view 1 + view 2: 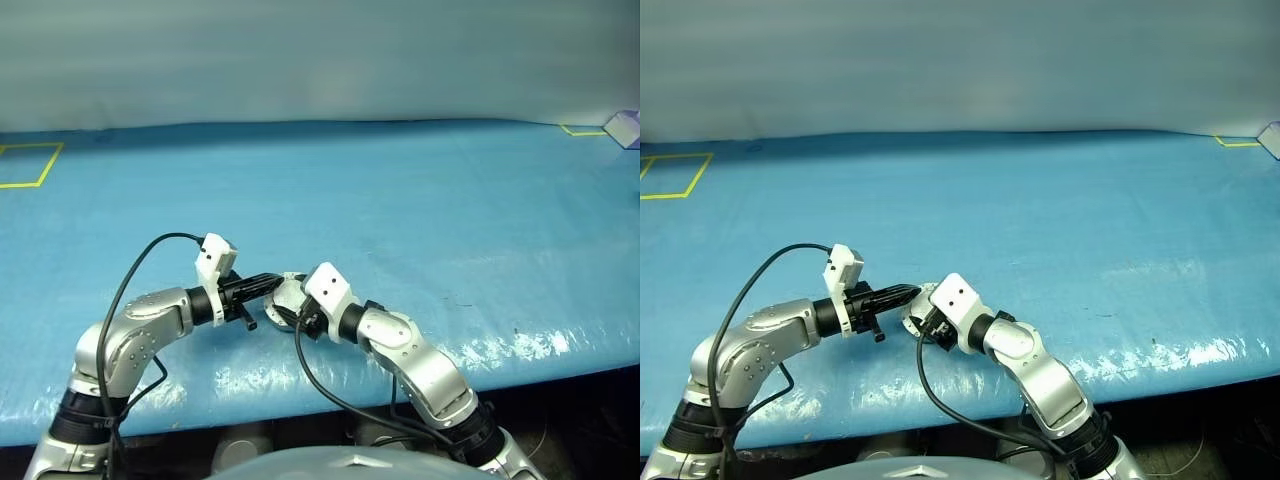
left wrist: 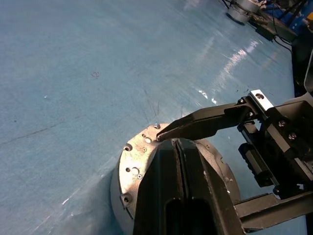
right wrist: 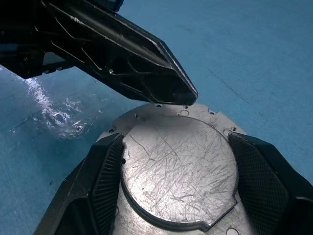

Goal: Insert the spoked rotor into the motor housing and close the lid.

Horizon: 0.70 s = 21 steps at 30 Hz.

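No writing or brand can be read anywhere. Low in the centre of the head view, the right gripper (image 3: 176,161) clamps the closed motor housing (image 3: 178,169) above the blue bench (image 1: 420,200). Its scratched lid (image 3: 161,147) hides the interior. The left gripper (image 3: 188,95), fingers pressed together, touches the housing's rim.

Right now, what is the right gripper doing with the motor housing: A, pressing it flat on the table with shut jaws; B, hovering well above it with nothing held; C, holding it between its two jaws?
C: in the right wrist view the right gripper has one black jaw on each side of the round, scratched grey motor housing.
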### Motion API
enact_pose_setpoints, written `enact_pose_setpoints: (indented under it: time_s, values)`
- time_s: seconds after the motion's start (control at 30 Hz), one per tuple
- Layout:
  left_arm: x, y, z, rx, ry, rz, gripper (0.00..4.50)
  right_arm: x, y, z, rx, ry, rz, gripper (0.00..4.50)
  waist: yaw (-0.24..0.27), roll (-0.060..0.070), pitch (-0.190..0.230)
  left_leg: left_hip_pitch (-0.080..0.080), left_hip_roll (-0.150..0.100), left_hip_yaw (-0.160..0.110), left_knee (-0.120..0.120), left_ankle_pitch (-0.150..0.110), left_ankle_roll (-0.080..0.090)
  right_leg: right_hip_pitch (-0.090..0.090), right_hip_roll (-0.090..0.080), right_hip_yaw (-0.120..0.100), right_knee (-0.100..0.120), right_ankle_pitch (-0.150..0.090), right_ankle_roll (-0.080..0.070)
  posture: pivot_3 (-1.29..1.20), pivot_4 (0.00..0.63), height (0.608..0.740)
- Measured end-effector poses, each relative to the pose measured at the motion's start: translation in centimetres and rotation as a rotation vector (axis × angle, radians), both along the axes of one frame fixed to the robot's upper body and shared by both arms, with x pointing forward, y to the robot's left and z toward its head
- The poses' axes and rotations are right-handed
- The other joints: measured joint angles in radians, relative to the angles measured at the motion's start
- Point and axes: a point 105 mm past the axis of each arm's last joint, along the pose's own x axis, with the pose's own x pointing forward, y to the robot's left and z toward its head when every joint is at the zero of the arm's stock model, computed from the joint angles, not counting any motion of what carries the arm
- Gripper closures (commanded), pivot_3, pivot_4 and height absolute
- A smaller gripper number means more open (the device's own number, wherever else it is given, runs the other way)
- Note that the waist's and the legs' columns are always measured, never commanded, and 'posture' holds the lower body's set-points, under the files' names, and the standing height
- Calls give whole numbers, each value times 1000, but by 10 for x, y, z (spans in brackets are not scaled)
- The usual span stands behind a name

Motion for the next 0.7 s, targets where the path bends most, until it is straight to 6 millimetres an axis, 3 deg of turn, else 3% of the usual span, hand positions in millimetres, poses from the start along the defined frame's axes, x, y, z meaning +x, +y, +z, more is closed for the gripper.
enact_pose_setpoints:
  time_s: [0.27,0.67,0.7]
  values:
    - [10,4,-7,91,-9,22,4500,0,0,0,-2,3,-4,1431,2,0,0,1,0,0,0,0,0,1,0,0,0,0,0,0,150,740]
    - [7,1,-7,94,-10,-17,4500,-2,0,-1,-2,10,0,1431,5,0,0,1,0,0,0,0,0,1,0,0,0,0,0,0,150,740]
    - [7,1,-7,98,-11,-24,4500,-3,-1,-1,1,15,4,1081,5,0,0,1,0,0,0,0,0,1,0,0,0,0,0,0,150,740]
